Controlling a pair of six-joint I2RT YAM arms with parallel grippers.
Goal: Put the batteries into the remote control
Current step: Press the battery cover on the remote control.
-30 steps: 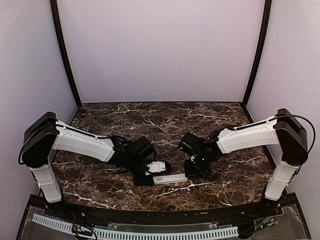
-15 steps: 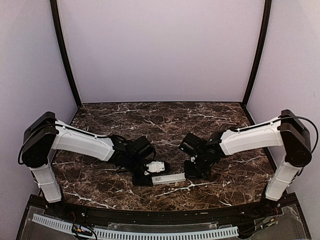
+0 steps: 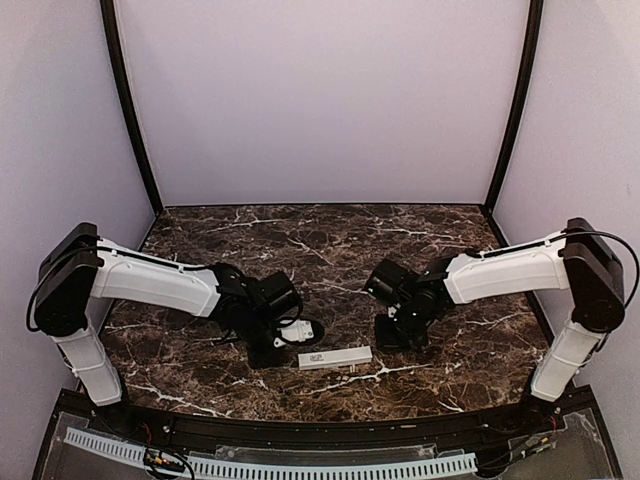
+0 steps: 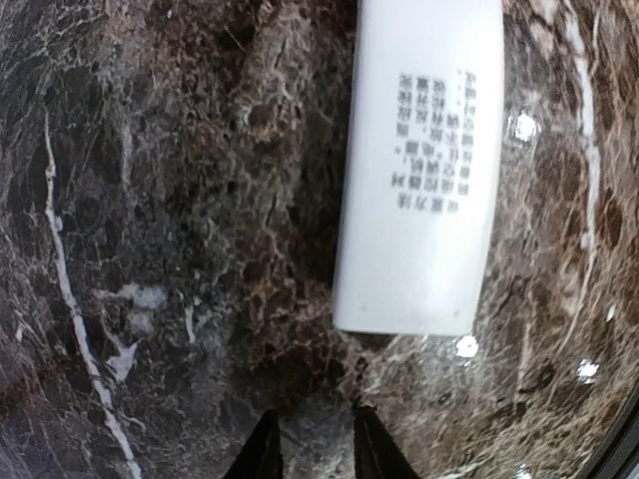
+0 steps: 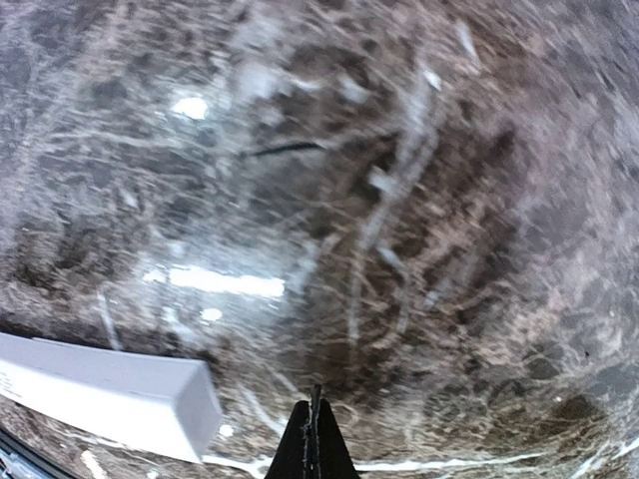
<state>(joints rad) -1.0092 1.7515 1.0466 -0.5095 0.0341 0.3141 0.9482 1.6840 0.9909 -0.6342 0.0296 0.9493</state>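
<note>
The remote control (image 3: 335, 357) is a slim white bar lying flat on the marble near the front edge. In the left wrist view its printed end (image 4: 419, 170) lies just ahead and to the right of my left gripper (image 4: 315, 444). That gripper's jaws stand a little apart over bare marble, so it is open and holds nothing. From above, the left gripper (image 3: 285, 350) sits just off the bar's left end. My right gripper (image 5: 315, 414) is shut on nothing, with the bar's other end (image 5: 110, 399) to its left. No batteries are in view.
Dark brown marble table (image 3: 320, 250) with white veins, enclosed by pale walls at the back and sides. Black posts (image 3: 125, 100) stand at the back corners. A black rail (image 3: 320, 432) runs along the near edge.
My left gripper has drawn back to the left, away from the remote's end, which now lies free. The right gripper has barely moved and stays shut.
</note>
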